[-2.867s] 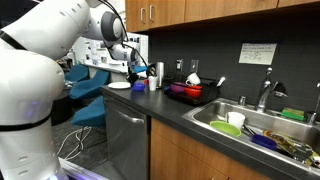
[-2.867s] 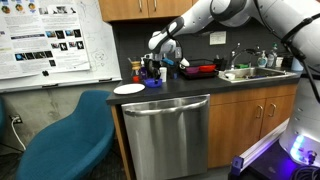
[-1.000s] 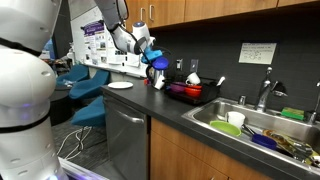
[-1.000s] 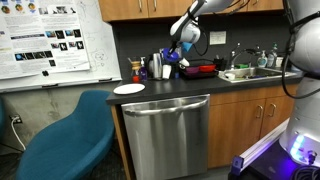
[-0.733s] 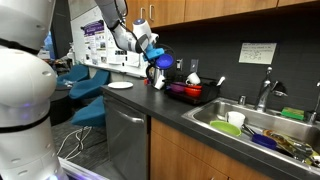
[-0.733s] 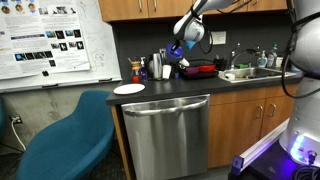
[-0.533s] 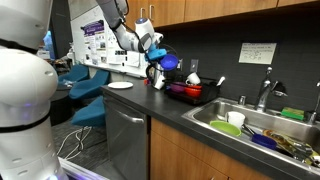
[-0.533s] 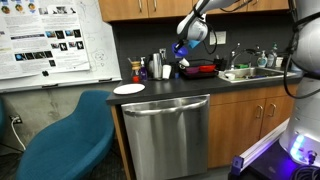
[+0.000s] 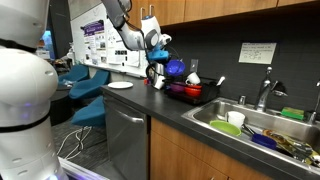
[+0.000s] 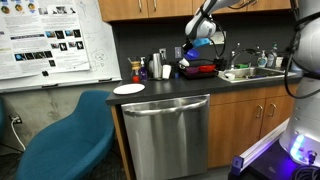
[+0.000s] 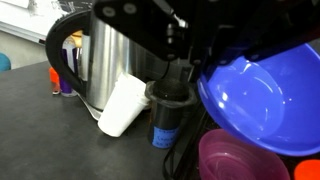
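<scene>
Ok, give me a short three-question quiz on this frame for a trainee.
1. True or false: the hand is shut on the blue bowl.
2. In the wrist view, what is right beside the steel kettle? A white cup; B banana; C sponge.
3. Fill in: the dish rack near the hand is ___ in colour.
Key: 1 true; 2 A; 3 black.

The bowl (image 11: 265,95) is a glossy, plain blue. The kettle (image 11: 110,50) is brushed silver with a black handle, and the cup (image 11: 122,105) is white. The bowl in the dish rack (image 11: 235,160) looks translucent purple, perhaps pink, though it is blurred. The counter (image 11: 40,130) is dark grey.
</scene>
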You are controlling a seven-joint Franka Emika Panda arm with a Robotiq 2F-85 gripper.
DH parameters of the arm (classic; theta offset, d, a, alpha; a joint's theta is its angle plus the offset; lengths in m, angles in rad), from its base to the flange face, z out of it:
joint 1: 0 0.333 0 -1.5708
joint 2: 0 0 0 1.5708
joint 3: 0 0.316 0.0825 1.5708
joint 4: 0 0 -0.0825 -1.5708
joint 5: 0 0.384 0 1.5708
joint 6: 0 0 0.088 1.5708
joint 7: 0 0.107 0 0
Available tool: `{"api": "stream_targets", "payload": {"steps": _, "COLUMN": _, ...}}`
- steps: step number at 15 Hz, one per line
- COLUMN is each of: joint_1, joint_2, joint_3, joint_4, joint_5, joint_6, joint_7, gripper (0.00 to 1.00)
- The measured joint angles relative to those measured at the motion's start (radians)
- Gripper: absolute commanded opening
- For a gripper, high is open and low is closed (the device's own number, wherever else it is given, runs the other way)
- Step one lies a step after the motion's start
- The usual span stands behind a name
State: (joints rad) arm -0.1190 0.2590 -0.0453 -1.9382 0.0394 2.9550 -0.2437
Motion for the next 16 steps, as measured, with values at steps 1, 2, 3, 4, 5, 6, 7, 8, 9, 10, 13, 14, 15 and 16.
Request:
{"api": "stream_targets", "payload": {"steps": 1, "joint_1": 0.000, "joint_2": -0.002, "joint_3": -0.003, "joint_4": 0.002, "joint_5": -0.004, "joint_6": -0.030, "joint_7": 0.023, "gripper": 0.01}}
{"api": "stream_targets", "payload": {"steps": 2, "joint_1": 0.000, "joint_2": -0.004, "joint_3": -0.004, "joint_4": 0.004, "joint_5": -0.005, "joint_6": -0.065, "joint_7": 0.041, "gripper": 0.01}}
{"api": "stream_targets", "payload": {"steps": 3, "joint_1": 0.001, "joint_2": -0.006, "joint_3": -0.003, "joint_4": 0.007, "joint_5": -0.005, "joint_6": -0.098, "joint_7": 0.053, "gripper": 0.01}}
{"api": "stream_targets", "payload": {"steps": 4, "joint_1": 0.004, "joint_2": -0.007, "joint_3": -0.002, "joint_4": 0.012, "joint_5": -0.005, "joint_6": -0.131, "joint_7": 0.062, "gripper": 0.01}}
{"api": "stream_targets", "payload": {"steps": 5, "joint_1": 0.005, "joint_2": -0.007, "joint_3": 0.003, "joint_4": 0.016, "joint_5": -0.002, "joint_6": -0.161, "joint_7": 0.063, "gripper": 0.01}}
{"api": "stream_targets", "payload": {"steps": 6, "joint_1": 0.005, "joint_2": -0.007, "joint_3": 0.011, "joint_4": 0.020, "joint_5": 0.003, "joint_6": -0.190, "joint_7": 0.062, "gripper": 0.01}}
{"api": "stream_targets", "payload": {"steps": 7, "joint_1": 0.005, "joint_2": -0.007, "joint_3": 0.020, "joint_4": 0.024, "joint_5": 0.005, "joint_6": -0.219, "joint_7": 0.059, "gripper": 0.01}}
{"api": "stream_targets", "payload": {"steps": 8, "joint_1": 0.007, "joint_2": -0.007, "joint_3": 0.028, "joint_4": 0.027, "joint_5": 0.005, "joint_6": -0.245, "joint_7": 0.058, "gripper": 0.01}}
{"api": "stream_targets", "payload": {"steps": 9, "joint_1": 0.013, "joint_2": -0.007, "joint_3": 0.032, "joint_4": 0.030, "joint_5": 0.002, "joint_6": -0.269, "joint_7": 0.056, "gripper": 0.01}}
{"api": "stream_targets", "payload": {"steps": 10, "joint_1": 0.019, "joint_2": -0.006, "joint_3": 0.033, "joint_4": 0.033, "joint_5": -0.004, "joint_6": -0.288, "joint_7": 0.056, "gripper": 0.01}}
{"api": "stream_targets", "payload": {"steps": 13, "joint_1": 0.031, "joint_2": -0.002, "joint_3": 0.031, "joint_4": 0.048, "joint_5": -0.038, "joint_6": -0.299, "joint_7": 0.056, "gripper": 0.01}}
{"api": "stream_targets", "payload": {"steps": 14, "joint_1": 0.032, "joint_2": -0.001, "joint_3": 0.030, "joint_4": 0.056, "joint_5": -0.054, "joint_6": -0.296, "joint_7": 0.056, "gripper": 0.01}}
{"api": "stream_targets", "payload": {"steps": 15, "joint_1": 0.032, "joint_2": 0.001, "joint_3": 0.027, "joint_4": 0.065, "joint_5": -0.069, "joint_6": -0.294, "joint_7": 0.056, "gripper": 0.01}}
{"api": "stream_targets", "payload": {"steps": 16, "joint_1": 0.031, "joint_2": 0.002, "joint_3": 0.023, "joint_4": 0.074, "joint_5": -0.083, "joint_6": -0.293, "joint_7": 0.056, "gripper": 0.01}}
